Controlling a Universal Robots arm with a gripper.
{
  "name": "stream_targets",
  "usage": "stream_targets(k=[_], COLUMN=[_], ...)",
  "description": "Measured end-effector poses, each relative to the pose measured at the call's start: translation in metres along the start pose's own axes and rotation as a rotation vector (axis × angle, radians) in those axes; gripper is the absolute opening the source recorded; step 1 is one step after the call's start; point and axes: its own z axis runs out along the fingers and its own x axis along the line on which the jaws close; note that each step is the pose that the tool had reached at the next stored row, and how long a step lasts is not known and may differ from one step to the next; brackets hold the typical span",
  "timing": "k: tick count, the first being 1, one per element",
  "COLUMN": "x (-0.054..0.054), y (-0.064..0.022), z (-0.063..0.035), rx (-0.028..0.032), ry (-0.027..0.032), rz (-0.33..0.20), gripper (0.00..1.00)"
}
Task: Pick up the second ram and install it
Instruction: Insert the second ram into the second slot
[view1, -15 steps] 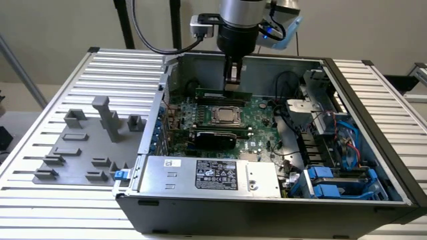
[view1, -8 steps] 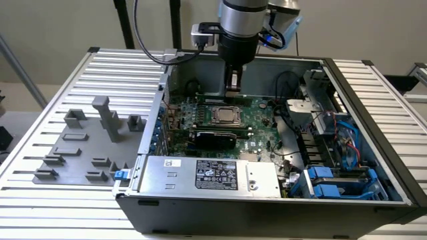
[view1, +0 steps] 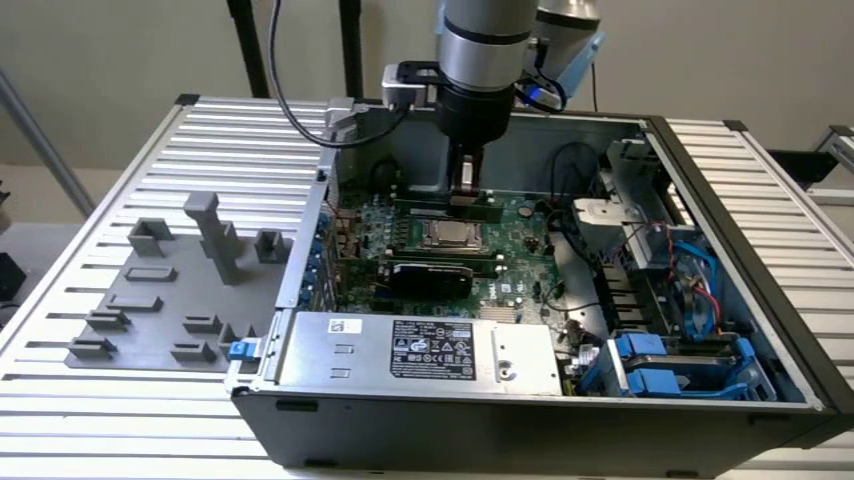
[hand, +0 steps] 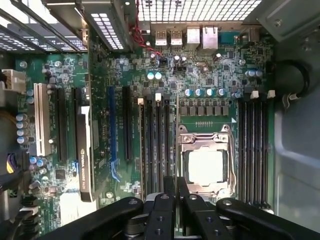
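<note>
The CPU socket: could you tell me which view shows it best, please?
The wrist view: the CPU socket faces the camera, its metal frame and bright centre plain. In the exterior view it is small and slanted, just below the gripper.

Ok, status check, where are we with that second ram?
Gripper low inside the case, beside the CPU socket. Green ram stick held between its jaws. Nothing seen blocking it.

Arm vertical, wrist pointing straight down; gripper low, jaws closed on the green ram stick.
</note>
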Motion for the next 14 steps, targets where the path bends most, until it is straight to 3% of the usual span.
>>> stream_targets(k=[14], x=[0.002], y=[-0.0009], z=[0.0251], rx=[0.0005], ry=[0.0012], rz=[-0.002], gripper=[0.0])
